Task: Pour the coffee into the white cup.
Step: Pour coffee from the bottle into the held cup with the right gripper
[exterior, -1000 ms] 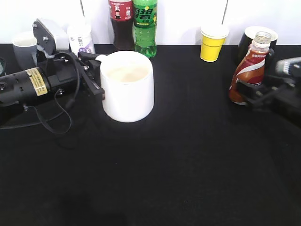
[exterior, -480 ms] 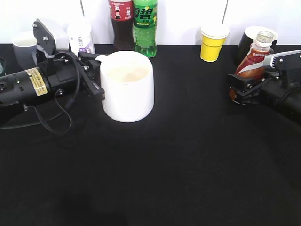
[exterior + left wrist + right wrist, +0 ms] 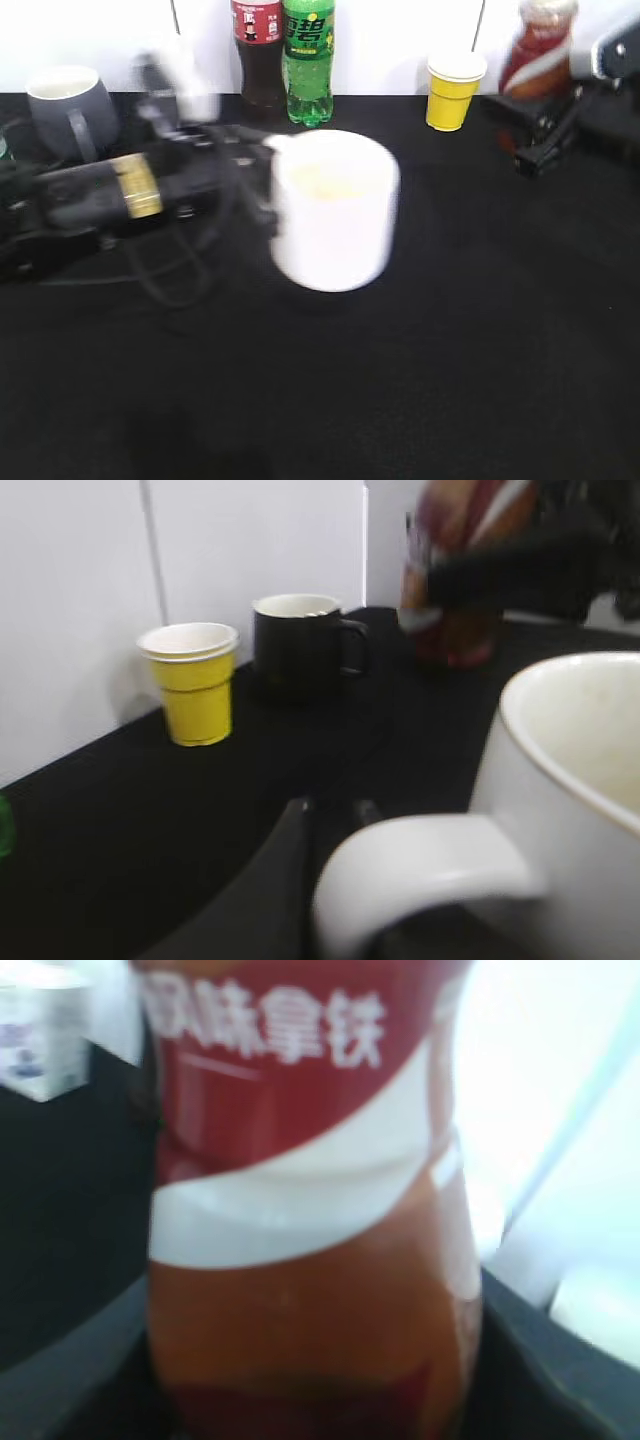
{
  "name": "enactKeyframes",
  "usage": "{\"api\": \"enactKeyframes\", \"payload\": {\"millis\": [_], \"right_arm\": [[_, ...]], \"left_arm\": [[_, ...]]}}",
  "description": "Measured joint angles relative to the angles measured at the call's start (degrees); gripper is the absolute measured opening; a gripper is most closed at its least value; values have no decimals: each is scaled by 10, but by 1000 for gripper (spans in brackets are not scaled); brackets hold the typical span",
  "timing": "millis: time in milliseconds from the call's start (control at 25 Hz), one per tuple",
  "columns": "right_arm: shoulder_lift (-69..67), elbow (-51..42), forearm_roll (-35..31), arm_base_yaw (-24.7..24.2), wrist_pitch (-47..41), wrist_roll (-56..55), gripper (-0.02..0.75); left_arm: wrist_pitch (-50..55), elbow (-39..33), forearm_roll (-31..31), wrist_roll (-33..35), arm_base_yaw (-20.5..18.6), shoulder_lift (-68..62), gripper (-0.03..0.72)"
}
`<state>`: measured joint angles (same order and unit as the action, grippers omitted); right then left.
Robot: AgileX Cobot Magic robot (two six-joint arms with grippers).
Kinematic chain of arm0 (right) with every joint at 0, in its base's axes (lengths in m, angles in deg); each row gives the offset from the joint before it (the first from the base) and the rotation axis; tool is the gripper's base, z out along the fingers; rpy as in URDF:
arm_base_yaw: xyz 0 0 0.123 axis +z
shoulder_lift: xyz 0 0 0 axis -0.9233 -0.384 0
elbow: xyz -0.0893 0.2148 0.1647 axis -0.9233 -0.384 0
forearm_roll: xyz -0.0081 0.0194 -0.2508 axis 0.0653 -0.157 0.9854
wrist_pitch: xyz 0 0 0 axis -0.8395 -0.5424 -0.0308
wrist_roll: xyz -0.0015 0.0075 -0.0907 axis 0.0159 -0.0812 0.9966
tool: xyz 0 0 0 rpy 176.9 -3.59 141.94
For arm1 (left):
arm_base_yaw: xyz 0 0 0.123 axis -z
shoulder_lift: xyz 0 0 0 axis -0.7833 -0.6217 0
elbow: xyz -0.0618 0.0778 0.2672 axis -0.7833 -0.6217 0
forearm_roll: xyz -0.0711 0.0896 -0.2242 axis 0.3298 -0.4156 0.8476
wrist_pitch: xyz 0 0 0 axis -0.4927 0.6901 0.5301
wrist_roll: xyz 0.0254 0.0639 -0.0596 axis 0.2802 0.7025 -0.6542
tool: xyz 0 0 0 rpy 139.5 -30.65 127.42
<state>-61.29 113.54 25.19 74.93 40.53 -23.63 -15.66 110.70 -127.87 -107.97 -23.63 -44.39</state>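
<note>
The white cup (image 3: 332, 210) is a large white mug, blurred, near the table's middle. My left gripper (image 3: 258, 180) is shut on its loop handle (image 3: 415, 865); the cup's rim fills the right of the left wrist view (image 3: 575, 740). The coffee bottle (image 3: 535, 45), brown-orange and red with a white swoosh, is lifted at the top right, well above the table. My right gripper (image 3: 540, 110) is shut on it. The bottle fills the right wrist view (image 3: 305, 1220), upright between the jaws.
A grey mug (image 3: 65, 105) stands at the back left. A cola bottle (image 3: 258, 50) and a green bottle (image 3: 307, 60) stand at the back centre. A yellow cup (image 3: 452, 90) is at the back right, with a black mug (image 3: 300, 645) beside it.
My left gripper has carried the white cup to the right and forward. My right gripper has closed on the coffee bottle and lifted it up off the table.
</note>
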Motion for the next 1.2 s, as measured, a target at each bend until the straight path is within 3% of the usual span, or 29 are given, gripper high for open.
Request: {"api": "enactKeyframes", "payload": {"millis": [200,320,640,720,1200], "right_arm": [[66,14,39,7,-71,99,516],[77,59,46,7,-83,162,516],[78,86,85,8,-82,329,516],[78,86,85,8,-82,346,516],[61,86,86,8,-82,448,516]], "left_arm": [[44,70,28,-1,60,0,69],[62,85,56,-2,76,0,69],[66,99,115,-2,81,-4,69],[73,129,119,-2,81,-19,69],[82,131,103,-3,100,-20,69]]}}
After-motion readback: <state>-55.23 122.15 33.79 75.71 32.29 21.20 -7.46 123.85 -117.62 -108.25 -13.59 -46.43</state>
